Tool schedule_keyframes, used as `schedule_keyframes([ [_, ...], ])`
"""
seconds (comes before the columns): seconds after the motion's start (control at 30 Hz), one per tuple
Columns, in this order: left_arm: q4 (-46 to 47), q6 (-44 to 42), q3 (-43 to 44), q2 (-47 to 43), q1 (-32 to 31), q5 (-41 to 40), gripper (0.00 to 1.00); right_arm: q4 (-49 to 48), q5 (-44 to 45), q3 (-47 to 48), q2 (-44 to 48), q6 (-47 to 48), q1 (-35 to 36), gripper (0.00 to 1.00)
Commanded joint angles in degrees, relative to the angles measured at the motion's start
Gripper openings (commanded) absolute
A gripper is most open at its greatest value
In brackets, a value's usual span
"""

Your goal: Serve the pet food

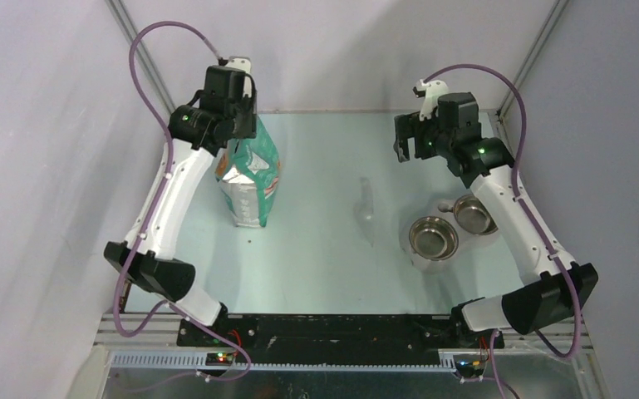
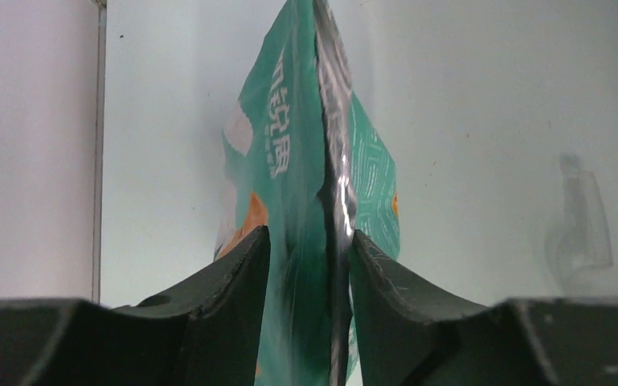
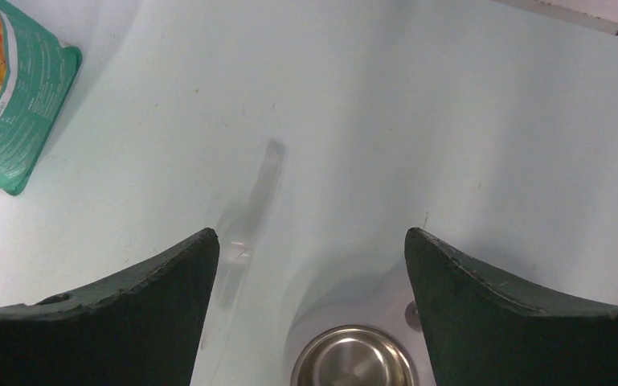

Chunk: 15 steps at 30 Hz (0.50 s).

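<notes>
Nearest the arm bases, the nearer steel bowl (image 1: 432, 237) and the farther steel bowl (image 1: 474, 214) are sitting empty on the pale table (image 1: 324, 274), with the clear scoop (image 1: 366, 208) lying just beside them. No pet food is showing in any view; it is probably inside the teal bag (image 1: 253, 179), which is standing upright at the far left. The bag is likely to tip or slump if pulled sideways, because the pinch will be only on its thin top edge. The film could also slip free and spill kibble short of the bowls. The left gripper (image 2: 310, 233) is standing about half open, both fingers still closing around the bag's top fold. The right gripper (image 3: 309, 233) is hanging wide open, holding nothing.
</notes>
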State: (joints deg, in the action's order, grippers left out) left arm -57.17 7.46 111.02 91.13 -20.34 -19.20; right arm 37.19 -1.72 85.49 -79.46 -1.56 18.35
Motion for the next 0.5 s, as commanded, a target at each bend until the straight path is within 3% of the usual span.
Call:
schedule_keyframes([
  [0.0, -2.1, -1.9, -0.3, -6.2, 0.0, 0.5, 0.41, -2.5, -1.1, 2.0, -0.9, -0.8, 1.0, 0.88],
  [0.27, -0.3, -1.4, 0.3, -5.0, 0.0, 6.8, 0.01, -3.1, -2.3, 3.7, -4.7, -2.0, 4.6, 0.86],
  [0.47, 2.7, 0.4, 4.5, -0.1, 0.0, 18.0, 0.0, -2.6, -6.1, 11.1, -10.5, -4.5, 6.4, 0.85],
])
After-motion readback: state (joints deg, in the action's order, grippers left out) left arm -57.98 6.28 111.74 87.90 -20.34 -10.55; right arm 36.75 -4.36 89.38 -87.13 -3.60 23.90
